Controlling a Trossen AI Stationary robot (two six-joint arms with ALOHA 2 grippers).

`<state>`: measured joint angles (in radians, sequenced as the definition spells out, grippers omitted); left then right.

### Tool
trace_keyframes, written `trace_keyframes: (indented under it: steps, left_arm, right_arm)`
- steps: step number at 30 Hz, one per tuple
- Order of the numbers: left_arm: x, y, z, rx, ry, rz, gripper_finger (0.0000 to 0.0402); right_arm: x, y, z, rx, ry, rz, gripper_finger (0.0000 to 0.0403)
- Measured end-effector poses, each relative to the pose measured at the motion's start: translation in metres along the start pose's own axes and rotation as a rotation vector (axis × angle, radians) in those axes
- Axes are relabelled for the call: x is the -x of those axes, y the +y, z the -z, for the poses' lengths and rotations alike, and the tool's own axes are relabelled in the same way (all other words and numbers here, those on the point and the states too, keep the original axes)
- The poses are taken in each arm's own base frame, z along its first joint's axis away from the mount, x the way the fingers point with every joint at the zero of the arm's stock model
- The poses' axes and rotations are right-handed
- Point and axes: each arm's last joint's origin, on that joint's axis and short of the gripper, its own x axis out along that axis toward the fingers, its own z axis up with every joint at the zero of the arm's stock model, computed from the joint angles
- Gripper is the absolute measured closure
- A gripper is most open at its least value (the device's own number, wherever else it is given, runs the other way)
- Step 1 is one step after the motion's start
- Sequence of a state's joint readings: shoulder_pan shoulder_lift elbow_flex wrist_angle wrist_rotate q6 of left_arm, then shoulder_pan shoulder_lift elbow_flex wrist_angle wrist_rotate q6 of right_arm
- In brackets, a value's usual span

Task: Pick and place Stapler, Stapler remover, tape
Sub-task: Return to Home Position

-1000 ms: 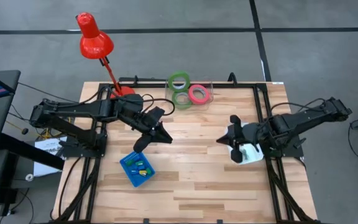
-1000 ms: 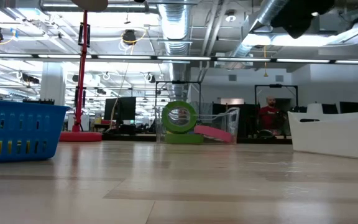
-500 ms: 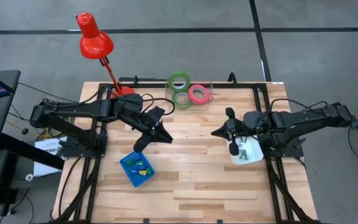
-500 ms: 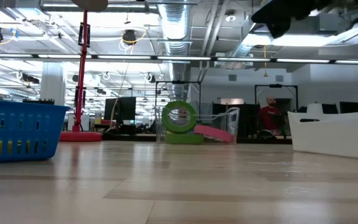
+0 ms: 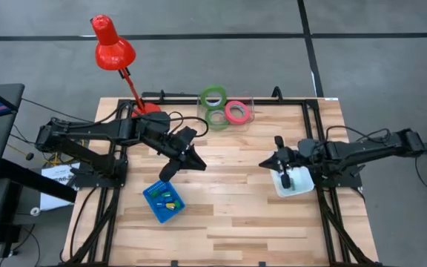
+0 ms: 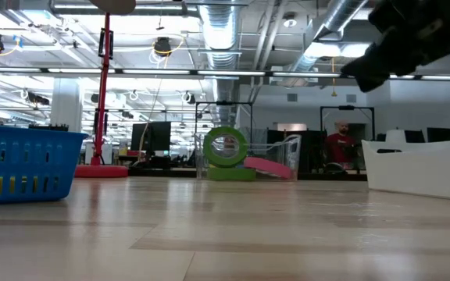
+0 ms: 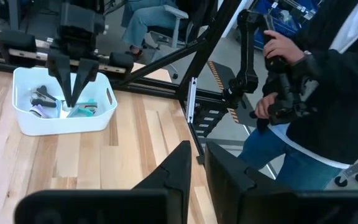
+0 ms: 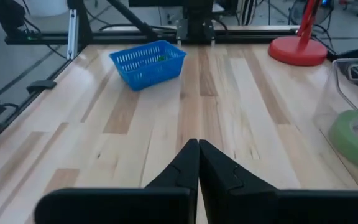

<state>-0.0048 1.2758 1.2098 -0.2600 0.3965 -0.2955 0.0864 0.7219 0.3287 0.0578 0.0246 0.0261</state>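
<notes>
The tape (image 5: pixel 204 96), two green rings and a pink-red ring (image 5: pixel 229 113), lies in a clear tray (image 5: pixel 250 108) well apart from the white bin (image 5: pixel 301 190), farther back on the table. The right gripper (image 8: pixel 198 147) hangs at that bin's inner edge, fingers pressed together tip to tip and holding nothing; how high above the bin it hangs is hard to judge. Inside the bin lie small pieces, one light blue piece (image 7: pixel 86 111) among them. The left gripper (image 7: pixel 197 152) waits across the table from the bin, fingers a narrow slit apart, empty.
</notes>
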Motion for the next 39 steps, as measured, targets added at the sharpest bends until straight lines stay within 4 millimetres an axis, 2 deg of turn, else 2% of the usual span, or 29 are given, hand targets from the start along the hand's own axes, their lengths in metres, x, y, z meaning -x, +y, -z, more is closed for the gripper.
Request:
trace_keyframes:
  steps: [8, 18, 29, 39]
  left_arm:
    - [0.0, 0.0, -0.001, -0.003, -0.007, 0.002, 0.0363]
    - [0.0, 0.0, -0.002, -0.006, -0.015, 0.004, 0.0363]
    - [0.0, -0.001, -0.003, -0.012, -0.028, 0.008, 0.0363]
    - [0.0, -0.001, -0.004, -0.016, -0.037, 0.011, 0.0363]
  right_arm:
    - [0.01, -0.001, 0.026, -0.002, -0.097, -0.004, 0.0402]
    - [0.018, -0.002, 0.05, -0.004, -0.157, -0.006, 0.0402]
    - [0.026, -0.004, 0.06, -0.008, -0.238, 0.004, 0.0402]
    - [0.035, -0.008, 0.058, -0.007, -0.285, 0.045, 0.0402]
